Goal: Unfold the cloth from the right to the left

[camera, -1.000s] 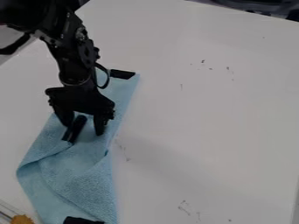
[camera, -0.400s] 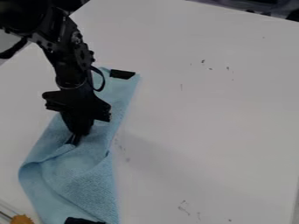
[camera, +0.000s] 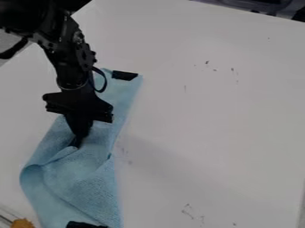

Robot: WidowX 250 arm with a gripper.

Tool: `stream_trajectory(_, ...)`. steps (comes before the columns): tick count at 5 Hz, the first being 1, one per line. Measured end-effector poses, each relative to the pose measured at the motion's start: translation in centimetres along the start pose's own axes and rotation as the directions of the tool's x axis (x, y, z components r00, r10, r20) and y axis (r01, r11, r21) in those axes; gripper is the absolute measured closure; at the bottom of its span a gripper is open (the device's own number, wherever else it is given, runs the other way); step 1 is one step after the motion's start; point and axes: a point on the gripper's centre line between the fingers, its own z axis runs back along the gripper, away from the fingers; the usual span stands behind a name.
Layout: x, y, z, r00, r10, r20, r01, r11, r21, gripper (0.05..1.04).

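Observation:
My black gripper (camera: 79, 133) hangs over the middle of the cloth at the left of the view. Its fingers are together, shut on the black-marked corner of the cloth's upper layer. The light blue cloth (camera: 88, 185) lies folded in a long strip from the upper middle-left down to the bottom edge, with a curled fold along its lower left side. Black patches mark its top right corner and its bottom end. The gripper hides part of the gripped corner.
The white table (camera: 208, 120) extends to the right of the cloth, with small dark marks on it. An orange-yellow object (camera: 22, 223) sits at the bottom left corner. Dark items (camera: 268, 6) stand beyond the table's far edge at the top right.
The gripper's fingers were apart around the black-marked corner and have shut on it. The gripper has shifted slightly left, and the cloth near the corner and its left fold has moved a little.

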Motion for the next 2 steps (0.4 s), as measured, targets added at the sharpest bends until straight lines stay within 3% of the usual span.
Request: stream_trajectory(2,1.4,2.2,3.8,0.981,0.176,0.087,-0.177,0.984,0.013,1.016)
